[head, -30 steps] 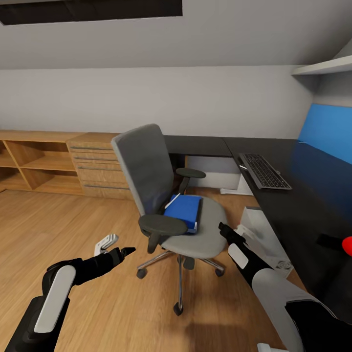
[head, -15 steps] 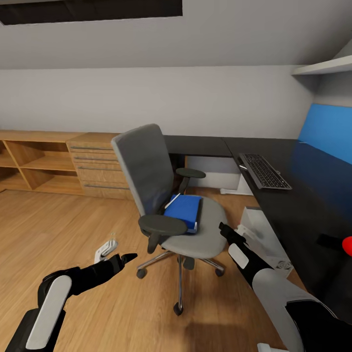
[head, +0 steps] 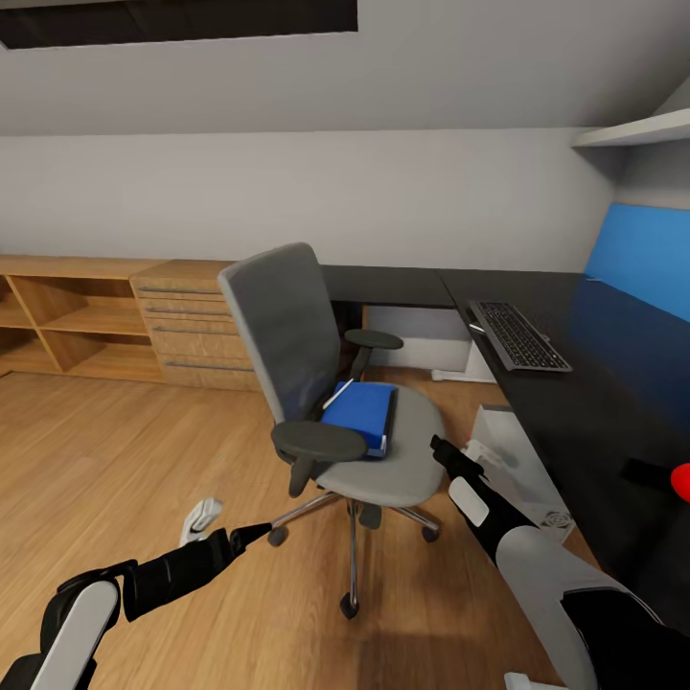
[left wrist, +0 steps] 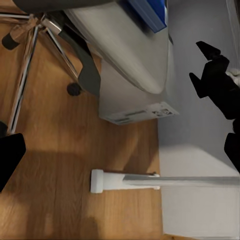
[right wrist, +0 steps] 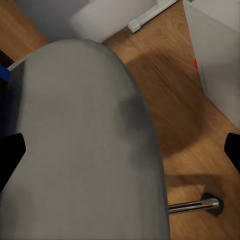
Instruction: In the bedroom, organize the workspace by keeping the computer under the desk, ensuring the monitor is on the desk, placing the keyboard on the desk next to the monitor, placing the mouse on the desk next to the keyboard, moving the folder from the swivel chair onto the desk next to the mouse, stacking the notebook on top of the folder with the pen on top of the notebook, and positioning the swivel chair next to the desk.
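The right gripper (head: pixel 439 447) hangs just off the front edge of the grey seat of the swivel chair (head: pixel 398 450), holding nothing; its wrist camera shows the two dark fingertips (right wrist: pixel 11 152) far apart at either side of the picture, so the claw is spread wide over the seat. The left gripper (head: pixel 251 532) is lower, out over the wooden floor (head: pixel 115 450) near the chair's chrome base, also empty, and its wrist view puts its fingers at opposite edges (spread as well).

On the seat lies the blue folder (head: pixel 360 418), flat, toward the backrest, with a pale thin pen (head: pixel 337 394) resting across its far left corner. I cannot make out a notebook apart from the folder.

To the right runs the black desk (head: pixel 575 383), the keyboard (head: pixel 517 335) lying on it. Under it stands a pale computer case (head: pixel 513 470). A red spot (head: pixel 681 481) shows at the picture's right edge. Against the far wall is a light wooden shelf unit (head: pixel 105 321).
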`<state>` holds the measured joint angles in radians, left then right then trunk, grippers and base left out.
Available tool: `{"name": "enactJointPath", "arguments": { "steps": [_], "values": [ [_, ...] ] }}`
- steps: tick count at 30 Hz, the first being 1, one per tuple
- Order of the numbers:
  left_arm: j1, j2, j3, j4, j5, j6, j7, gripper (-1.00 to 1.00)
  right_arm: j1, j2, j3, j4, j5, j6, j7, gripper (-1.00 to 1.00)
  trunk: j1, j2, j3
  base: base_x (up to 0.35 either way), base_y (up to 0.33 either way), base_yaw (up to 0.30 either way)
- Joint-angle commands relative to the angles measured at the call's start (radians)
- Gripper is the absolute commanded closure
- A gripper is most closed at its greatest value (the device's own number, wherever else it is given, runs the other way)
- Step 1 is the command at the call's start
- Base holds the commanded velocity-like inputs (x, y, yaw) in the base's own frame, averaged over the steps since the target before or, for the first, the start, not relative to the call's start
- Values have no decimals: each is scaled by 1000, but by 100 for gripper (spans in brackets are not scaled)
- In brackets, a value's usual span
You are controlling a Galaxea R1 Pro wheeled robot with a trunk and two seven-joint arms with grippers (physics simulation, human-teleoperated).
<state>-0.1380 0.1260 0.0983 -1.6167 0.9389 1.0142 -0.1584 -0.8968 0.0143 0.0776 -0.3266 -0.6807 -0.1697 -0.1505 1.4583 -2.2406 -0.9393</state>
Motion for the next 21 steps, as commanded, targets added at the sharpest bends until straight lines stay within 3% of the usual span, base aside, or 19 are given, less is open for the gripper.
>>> {"name": "enactJointPath", "arguments": {
  "steps": [1, 6, 21],
  "values": [
    [0, 0, 1, 0, -9, 4, -12, -100, -1, 0, 8, -1, -8, -5, -6, -100, 0, 0, -1, 0, 0, 0],
    [1, 0, 0, 0, -9, 4, -15, -100, -1, 0, 9, -3, -8, -5, -7, -100, 0, 0, -1, 0, 0, 0],
    [2, 1, 0, 0, -13, 3, -15, -100, -1, -3, 10, -3, -8, -5, -8, -100, 57, -105, -48, 0, 0, 0]
  ]
}}
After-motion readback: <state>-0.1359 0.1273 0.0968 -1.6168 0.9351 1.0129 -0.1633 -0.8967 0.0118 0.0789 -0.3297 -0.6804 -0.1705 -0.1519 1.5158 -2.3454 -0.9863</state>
